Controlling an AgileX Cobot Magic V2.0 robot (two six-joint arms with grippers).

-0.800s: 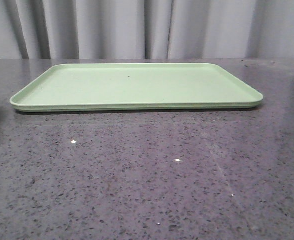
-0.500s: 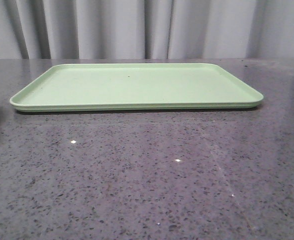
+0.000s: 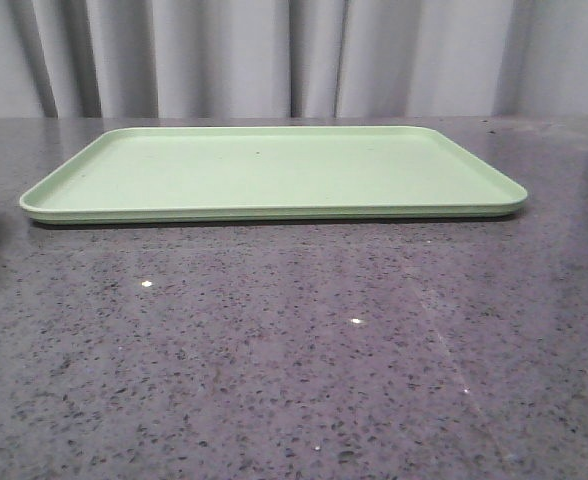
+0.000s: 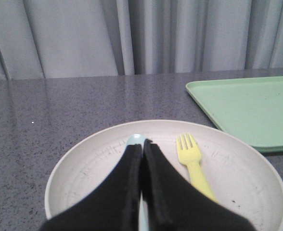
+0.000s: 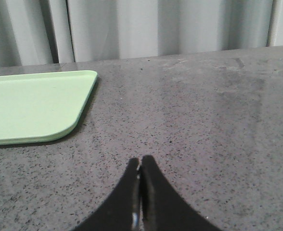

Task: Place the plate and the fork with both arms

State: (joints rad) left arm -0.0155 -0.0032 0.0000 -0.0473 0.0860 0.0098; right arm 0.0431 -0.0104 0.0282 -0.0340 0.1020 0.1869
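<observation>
Left gripper (image 4: pixel 142 144): fingers pressed together, empty, lower centre over plate (image 4: pixel 83 166). Right gripper (image 5: pixel 140 162): likewise closed. Fork (image 4: pixel 192 161), centre-right, in plate; probably light, stiff, slippery; grasp handle.

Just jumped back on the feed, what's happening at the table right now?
Nothing is being held yet. The left gripper, fingers together, hangs over the plate, where the yellow fork lies next to a pale blue utensil mostly hidden behind the fingers. The right gripper, also closed and empty, is over bare tabletop beside the green tray, which has nothing on it.
</observation>
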